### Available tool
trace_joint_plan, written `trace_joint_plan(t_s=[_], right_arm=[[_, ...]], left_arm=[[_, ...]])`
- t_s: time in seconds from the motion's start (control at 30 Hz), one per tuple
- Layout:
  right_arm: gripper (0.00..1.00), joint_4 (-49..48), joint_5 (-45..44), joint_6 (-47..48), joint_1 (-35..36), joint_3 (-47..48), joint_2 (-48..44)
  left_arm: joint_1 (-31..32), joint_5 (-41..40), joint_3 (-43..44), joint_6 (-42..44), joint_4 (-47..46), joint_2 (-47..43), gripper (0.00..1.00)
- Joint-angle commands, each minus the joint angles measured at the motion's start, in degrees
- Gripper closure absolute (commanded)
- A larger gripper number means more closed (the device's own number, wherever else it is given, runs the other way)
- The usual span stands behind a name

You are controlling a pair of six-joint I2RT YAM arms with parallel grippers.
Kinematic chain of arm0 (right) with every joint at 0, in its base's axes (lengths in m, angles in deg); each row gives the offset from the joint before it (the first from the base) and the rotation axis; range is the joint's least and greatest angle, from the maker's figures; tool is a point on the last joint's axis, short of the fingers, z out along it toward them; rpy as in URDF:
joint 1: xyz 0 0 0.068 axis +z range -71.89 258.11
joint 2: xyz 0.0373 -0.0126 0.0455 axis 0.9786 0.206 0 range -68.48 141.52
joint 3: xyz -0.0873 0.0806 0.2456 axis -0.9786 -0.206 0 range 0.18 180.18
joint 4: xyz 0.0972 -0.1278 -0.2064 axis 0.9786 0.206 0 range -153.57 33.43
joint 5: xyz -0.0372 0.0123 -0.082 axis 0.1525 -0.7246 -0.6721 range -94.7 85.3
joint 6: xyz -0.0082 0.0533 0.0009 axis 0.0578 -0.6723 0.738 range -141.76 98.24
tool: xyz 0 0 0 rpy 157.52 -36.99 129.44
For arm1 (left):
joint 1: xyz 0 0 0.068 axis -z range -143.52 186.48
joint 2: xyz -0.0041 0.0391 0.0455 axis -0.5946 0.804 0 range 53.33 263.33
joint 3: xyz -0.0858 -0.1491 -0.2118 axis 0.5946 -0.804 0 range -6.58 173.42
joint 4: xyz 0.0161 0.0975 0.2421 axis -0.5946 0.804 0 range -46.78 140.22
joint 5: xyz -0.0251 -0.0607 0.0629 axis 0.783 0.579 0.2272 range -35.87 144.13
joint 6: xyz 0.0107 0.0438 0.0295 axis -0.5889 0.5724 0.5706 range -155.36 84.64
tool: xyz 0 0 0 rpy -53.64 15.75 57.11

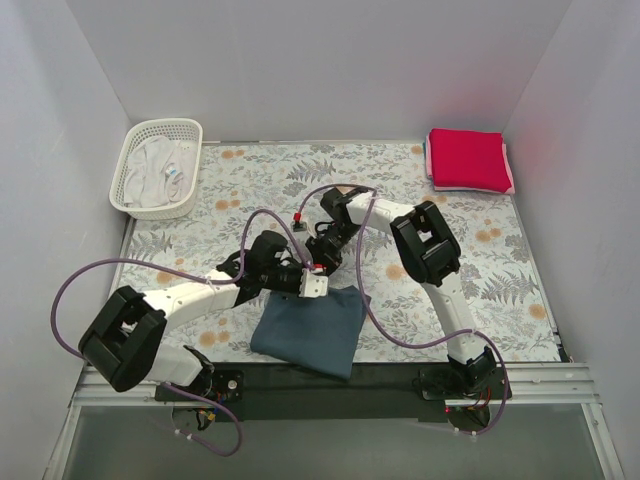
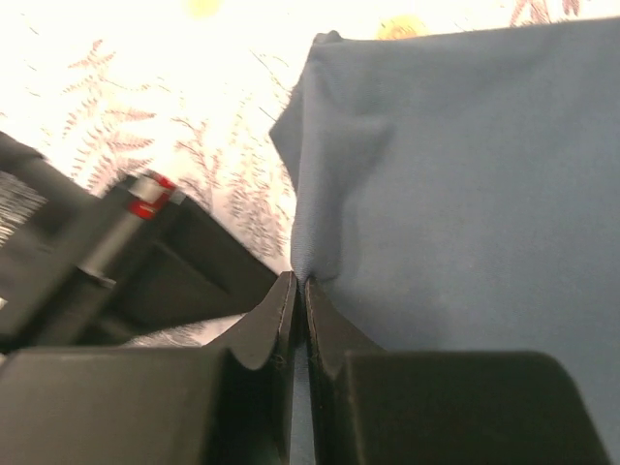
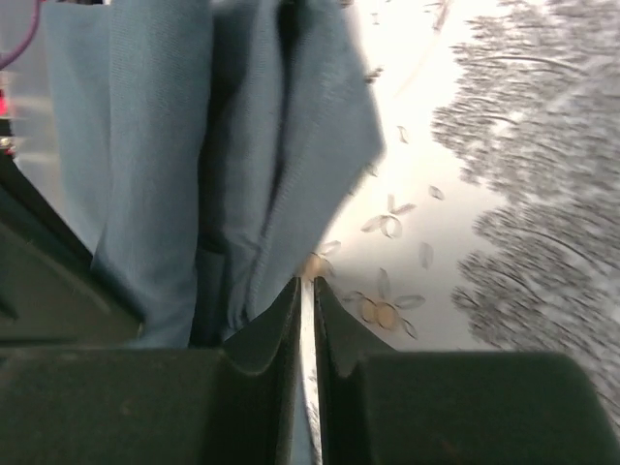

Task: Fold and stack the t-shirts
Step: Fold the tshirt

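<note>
Left end effector (image 2: pixel 300 291) pinches the blue t-shirt (image 1: pixel 310 335) at 6 o'clock on the bench (image 1: pixel 500 260); right end effector (image 3: pixel 305 286) is shut beside its folded edge. Probably mid-fold: next, complete it and carry to the red t-shirt (image 1: pixel 467 158) at 1 o'clock.

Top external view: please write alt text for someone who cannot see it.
Both arms reach to the centre, the left hand pinching the far edge of a slate blue t-shirt at the near edge of a floral cloth. A folded red t-shirt on a pink t-shirt sits far right; a white basket far left.
</note>
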Motion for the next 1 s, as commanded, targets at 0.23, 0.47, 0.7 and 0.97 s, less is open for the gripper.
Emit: trace_joint_plan(t_s=[0.23, 0.47, 0.7, 0.97], right_arm=[[0.85, 0.9, 3.35, 1.79, 1.75, -1.94, 1.1], [0.82, 0.55, -2.62, -1.1, -1.15, 4.2, 1.62], [0.46, 0.64, -12.81, -6.03, -9.23, 19.41, 3.21], [0.33, 0.2, -19.16, -6.11, -20.57, 24.87, -3.11]], left_arm=[[-0.13, -2.15, 2.18, 0.54, -8.58, 6.45, 1.0], [-0.83, -3.12, 2.79, -2.88, -11.94, 10.68, 1.0], [-1.01, -2.06, 8.41, -12.36, -1.23, 13.58, 0.96], [-2.41, -8.74, 22.29, -27.05, 3.27, 24.12, 0.9]])
